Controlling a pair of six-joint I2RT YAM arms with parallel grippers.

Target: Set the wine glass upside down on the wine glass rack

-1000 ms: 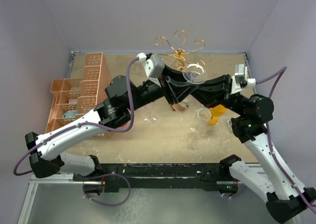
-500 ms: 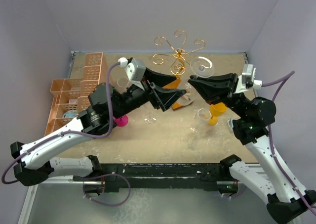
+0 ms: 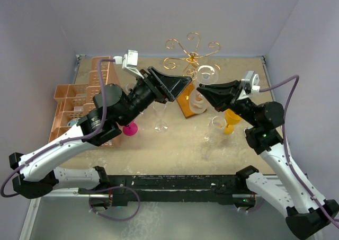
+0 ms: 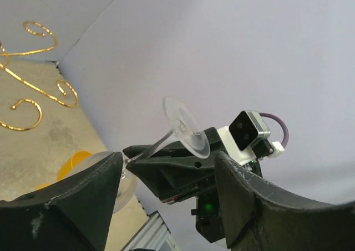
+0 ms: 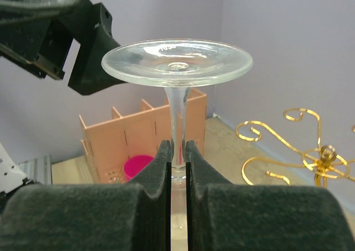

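The clear wine glass hangs upside down, foot on top. My right gripper is shut on its stem. From the top view, the right gripper holds the wine glass just in front of the wine glass rack, gold scroll arms on an orange-brown base. The rack's curls lie behind and to the left of the glass. My left gripper stands open just left of the glass, nothing between its fingers. Its wrist view looks between its own open jaws at the glass foot.
An orange lattice crate stands at the left. A pink cup, a yellow cup and two clear glasses stand on the tabletop under the arms. Purple walls close in behind the rack.
My left gripper opened, let go of the wine glass and drew back to the left. The right gripper kept the glass by its stem and shifted slightly toward the rack and lower.
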